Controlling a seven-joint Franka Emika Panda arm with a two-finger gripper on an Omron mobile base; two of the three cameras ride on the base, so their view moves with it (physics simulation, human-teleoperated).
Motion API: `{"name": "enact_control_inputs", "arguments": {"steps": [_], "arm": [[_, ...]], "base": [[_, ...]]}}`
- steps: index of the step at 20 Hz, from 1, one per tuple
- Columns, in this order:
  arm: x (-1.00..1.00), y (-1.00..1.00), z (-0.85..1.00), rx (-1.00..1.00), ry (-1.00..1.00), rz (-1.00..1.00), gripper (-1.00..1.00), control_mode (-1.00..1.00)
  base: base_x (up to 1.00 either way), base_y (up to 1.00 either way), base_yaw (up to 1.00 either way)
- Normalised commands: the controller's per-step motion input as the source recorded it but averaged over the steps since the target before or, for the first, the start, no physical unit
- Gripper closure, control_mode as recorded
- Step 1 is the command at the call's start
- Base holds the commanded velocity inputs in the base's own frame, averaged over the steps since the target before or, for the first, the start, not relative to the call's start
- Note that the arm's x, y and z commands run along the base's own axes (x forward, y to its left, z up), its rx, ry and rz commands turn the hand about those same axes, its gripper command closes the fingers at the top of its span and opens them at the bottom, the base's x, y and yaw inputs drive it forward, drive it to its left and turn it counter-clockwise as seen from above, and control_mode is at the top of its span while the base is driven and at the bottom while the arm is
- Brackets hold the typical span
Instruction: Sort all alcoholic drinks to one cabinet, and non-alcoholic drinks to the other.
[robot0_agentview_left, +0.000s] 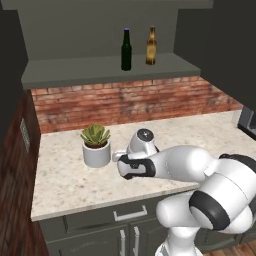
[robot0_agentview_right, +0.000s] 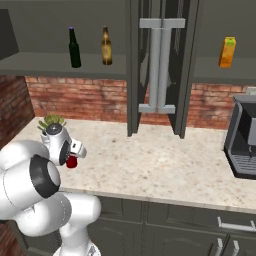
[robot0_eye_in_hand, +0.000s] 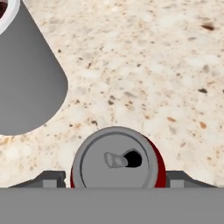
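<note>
- Your arm is folded low over the speckled worktop (robot0_agentview_left: 65, 180), elbow bent close to the base, with the wrist turned down so the hand looks straight at the stone.
- In the left base view the hand sits just beside a small white pot with a spiky green plant (robot0_agentview_left: 96, 145), to the pot's right.
- The pot's grey side (robot0_eye_in_hand: 26, 78) lies to the upper left of the hand view, close to the pincer's left side; that is your tightest margin.
- To the right and ahead of the hand, the worktop lies open toward the brick wall. A dark coffee machine (robot0_agentview_right: 242, 140) stands at the far right end, well apart from the arm.
- The worktop's front edge runs just below the hand in the left base view.
- The pincer (robot0_eye_in_hand: 116, 179) straddles the red soda can (robot0_eye_in_hand: 116, 159), which stands upright on the worktop with its silver top and pull tab facing the camera.
- One fingertip shows on each side of the can, close to its wall. You cannot tell whether they press on it or stand just off it.
- In the right base view a bit of red can shows under the hand.
- The green bottle (robot0_agentview_right: 74, 47) and brown bottle (robot0_agentview_right: 106, 46) stand side by side on the left shelf.
- The orange juice carton (robot0_agentview_right: 227, 52) stands on the right shelf, beyond two open middle doors.
</note>
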Motion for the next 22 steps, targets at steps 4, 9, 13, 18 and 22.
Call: {"name": "enact_control_inputs", "arguments": {"steps": [4,9,13,18,22], "arm": [[0.00,0.01,-0.02,0.00,0.06,0.00,1.00,-1.00],[-0.01,0.00,0.36,0.00,0.02,0.00,1.00,-1.00],[-0.04,0.00,1.00,0.00,0.07,0.00,1.00,-1.00],[-0.18,-0.03,1.00,-0.02,0.00,0.00,1.00,-1.00],[-0.44,-0.11,0.69,-0.01,0.00,0.00,1.00,-1.00]], "base": [[0.00,0.00,0.00],[0.00,0.00,0.00],[0.00,0.00,0.00],[0.00,0.00,0.00],[0.00,0.00,0.00]]}}
